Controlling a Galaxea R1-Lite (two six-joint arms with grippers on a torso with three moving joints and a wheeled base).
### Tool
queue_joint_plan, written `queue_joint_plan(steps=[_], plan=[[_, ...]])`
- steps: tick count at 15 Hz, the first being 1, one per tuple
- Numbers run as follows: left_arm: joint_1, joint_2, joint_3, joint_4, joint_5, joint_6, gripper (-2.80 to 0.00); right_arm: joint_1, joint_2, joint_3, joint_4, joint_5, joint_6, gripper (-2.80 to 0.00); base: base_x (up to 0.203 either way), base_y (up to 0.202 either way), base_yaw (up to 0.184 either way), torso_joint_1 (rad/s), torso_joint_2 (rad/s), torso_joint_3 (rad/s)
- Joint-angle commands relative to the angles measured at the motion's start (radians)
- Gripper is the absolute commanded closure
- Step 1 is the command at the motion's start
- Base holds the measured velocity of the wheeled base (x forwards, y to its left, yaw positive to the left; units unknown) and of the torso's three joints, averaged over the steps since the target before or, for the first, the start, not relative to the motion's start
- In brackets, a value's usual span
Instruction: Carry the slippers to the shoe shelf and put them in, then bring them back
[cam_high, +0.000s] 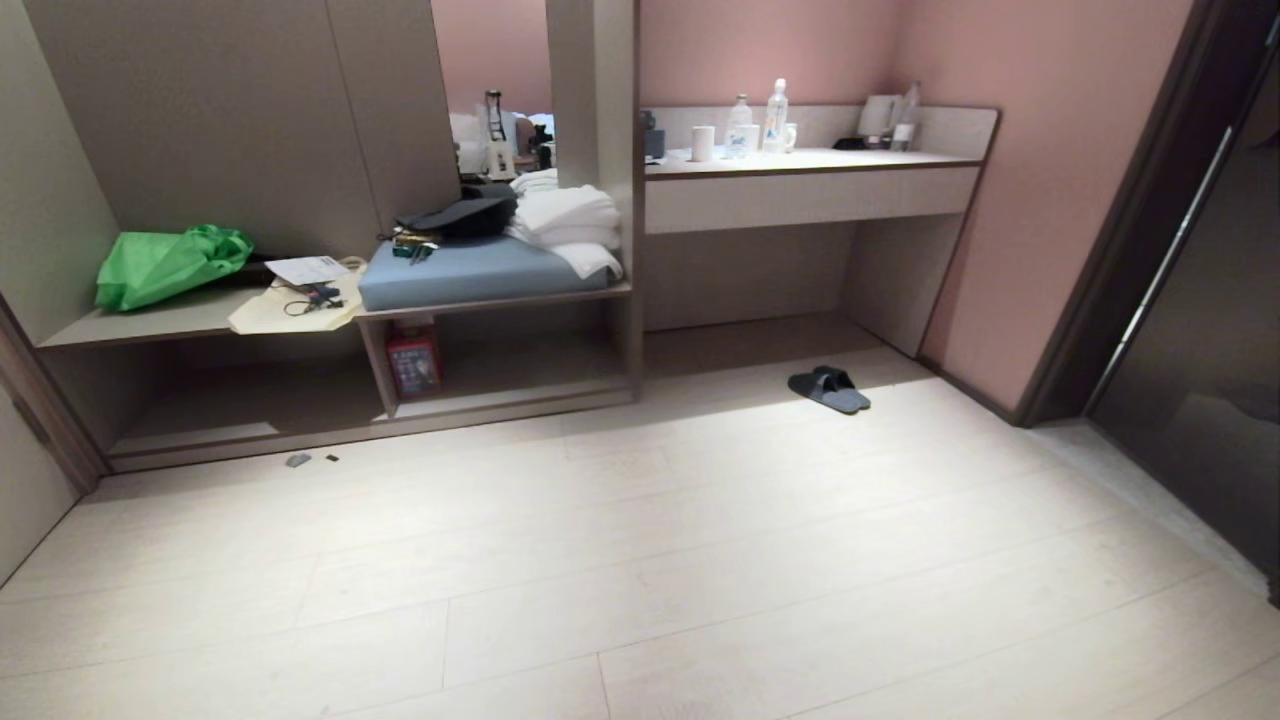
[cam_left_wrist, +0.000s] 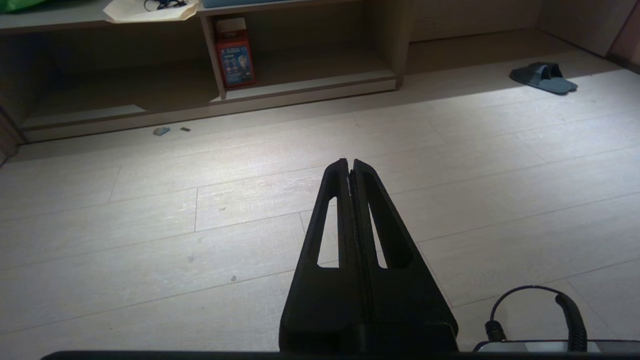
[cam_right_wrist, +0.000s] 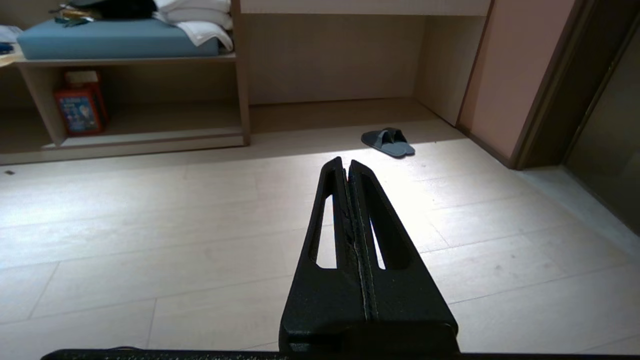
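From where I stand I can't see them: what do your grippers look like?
Both look alike: the left gripper and the right gripper are matte black, with two long tapering jaws, each pierced by a narrow slot. A black cable loops beside the left one's base.

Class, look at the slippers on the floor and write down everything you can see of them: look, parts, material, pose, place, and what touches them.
The slippers are a dark slate-grey, open-heel pair with paler blue-grey soles; the material looks like soft fabric. They lie flat and close together, one partly overlapping the other, on the pale plank floor, just in front of the recess under the desk, near the pink wall. Only the floor touches them; neither gripper is near.
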Motion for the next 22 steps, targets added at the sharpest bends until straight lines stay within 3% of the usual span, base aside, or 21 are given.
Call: queue_joint_plan(steps=[1,7,11,22], plan=[[0.0,0.001,0.001,0.0,0.0,0.0,0.0,0.0,0.001,0.001,-0.01,0.003,-0.002,0.0,0.0,0.0,0.0,0.0,0.0,0.0],[0.0,0.001,0.001,0.0,0.0,0.0,0.0,0.0,0.001,0.001,-0.015,0.037,-0.023,0.0,0.0,0.0,0.0,0.0,0.0,0.0],[0.0,0.001,0.0,0.0,0.0,0.0,0.0,0.0,0.001,0.002,0.123,0.024,-0.025,0.0,0.0,0.0,0.0,0.0,0.0,0.0],[0.0,0.001,0.0,0.0,0.0,0.0,0.0,0.0,0.001,0.002,0.123,0.027,-0.026,0.0,0.0,0.0,0.0,0.0,0.0,0.0]])
